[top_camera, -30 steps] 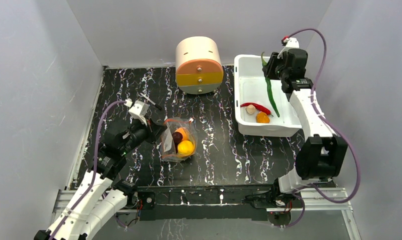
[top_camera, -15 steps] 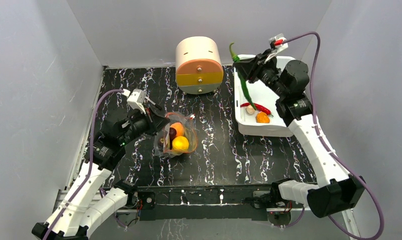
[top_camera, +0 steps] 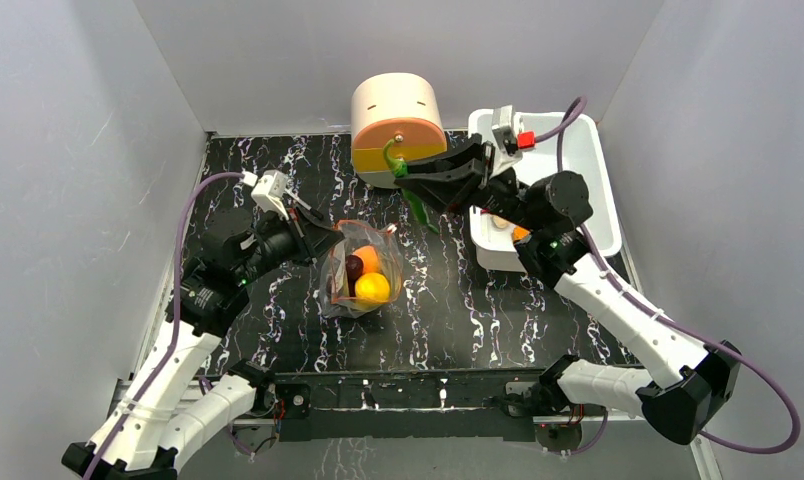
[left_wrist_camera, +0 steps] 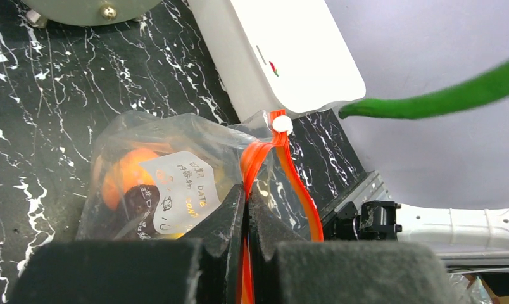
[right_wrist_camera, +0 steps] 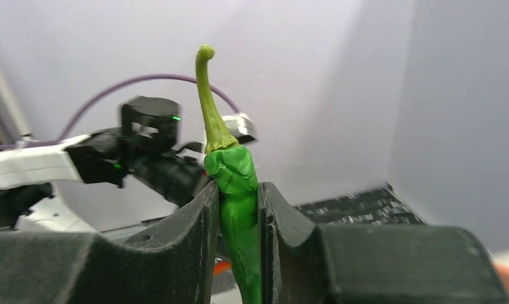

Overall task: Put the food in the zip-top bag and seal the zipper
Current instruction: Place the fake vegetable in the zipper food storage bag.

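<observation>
Firmly, the left gripper [left_wrist_camera: 245, 197] is clenched on the orange-red zipper [left_wrist_camera: 301, 193] of the clear, crinkly zip-top bag [left_wrist_camera: 144, 136], which lies on the black marbled table [top_camera: 448, 290]. Its white label [left_wrist_camera: 182, 190] reads "DATE". The right gripper [right_wrist_camera: 238, 190], only narrowly parted, pinches a smooth, curved green chili [right_wrist_camera: 237, 174] in the air, near the white tub [top_camera: 598, 170].

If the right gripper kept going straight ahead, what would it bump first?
Probably the left arm, seen just behind the green chili in its jaws. Depth is unclear, so it might pass above, toward the wall.
</observation>
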Available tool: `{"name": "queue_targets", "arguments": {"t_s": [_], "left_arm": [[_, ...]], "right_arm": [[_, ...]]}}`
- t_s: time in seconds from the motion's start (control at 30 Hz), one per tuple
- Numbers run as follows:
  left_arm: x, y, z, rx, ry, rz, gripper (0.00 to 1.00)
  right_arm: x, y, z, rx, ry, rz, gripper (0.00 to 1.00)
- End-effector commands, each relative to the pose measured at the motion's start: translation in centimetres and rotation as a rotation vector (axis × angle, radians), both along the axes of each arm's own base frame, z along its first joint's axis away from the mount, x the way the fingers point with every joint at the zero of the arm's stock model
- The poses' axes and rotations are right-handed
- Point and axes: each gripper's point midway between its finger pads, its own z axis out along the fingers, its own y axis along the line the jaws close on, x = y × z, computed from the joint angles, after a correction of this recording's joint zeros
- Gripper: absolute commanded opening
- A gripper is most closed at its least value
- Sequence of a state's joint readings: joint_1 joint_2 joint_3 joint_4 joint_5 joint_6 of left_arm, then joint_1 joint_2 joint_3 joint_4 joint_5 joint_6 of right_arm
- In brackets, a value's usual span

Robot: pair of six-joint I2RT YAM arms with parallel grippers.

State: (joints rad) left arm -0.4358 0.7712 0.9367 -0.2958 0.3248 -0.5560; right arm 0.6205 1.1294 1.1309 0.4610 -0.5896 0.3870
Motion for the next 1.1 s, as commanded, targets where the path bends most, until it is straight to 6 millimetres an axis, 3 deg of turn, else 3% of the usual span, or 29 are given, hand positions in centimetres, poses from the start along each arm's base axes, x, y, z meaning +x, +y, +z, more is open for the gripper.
{"name": "queue_targets", "arguments": {"t_s": [0.0,0.3,0.4,0.53,0.7,0.87,1.07], "left_arm": [[-0.7,-1.0,2.4,-0.068,-0.021,-0.055,0.0],[-1.1,-1.9,2.4,-0.072,0.017,-0.113,0.0],[-1.4,-2.1,2.4,-0.079,0.02,-0.134,0.0],[-1.7,-2.2,1.6,-0.057,0.036,-0.16,0.0],[-2.9,-2.8,2.0,-0.05,0.035,-0.245,0.0],[-4.0,-2.5,2.1,0.019,0.021,-0.304,0.0],[-5.4,-2.5,2.4,0.034,0.004,-0.374,0.0]], "right_arm": [[-5.2,0.5,4.0,0.108,-0.226,0.137,0.14],[-11.6,3.8,3.2,0.15,-0.346,0.382,0.15],[-13.2,5.0,2.0,0.138,-0.396,0.444,0.17],[-15.5,6.5,-1.1,0.07,-0.505,0.538,0.2],[-14.4,8.2,-5.2,-0.037,-0.566,0.515,0.18],[-11.6,9.7,-9.6,-0.24,-0.575,0.426,0.17],[-10.4,9.1,-14.1,-0.413,-0.638,0.383,0.17]]}}
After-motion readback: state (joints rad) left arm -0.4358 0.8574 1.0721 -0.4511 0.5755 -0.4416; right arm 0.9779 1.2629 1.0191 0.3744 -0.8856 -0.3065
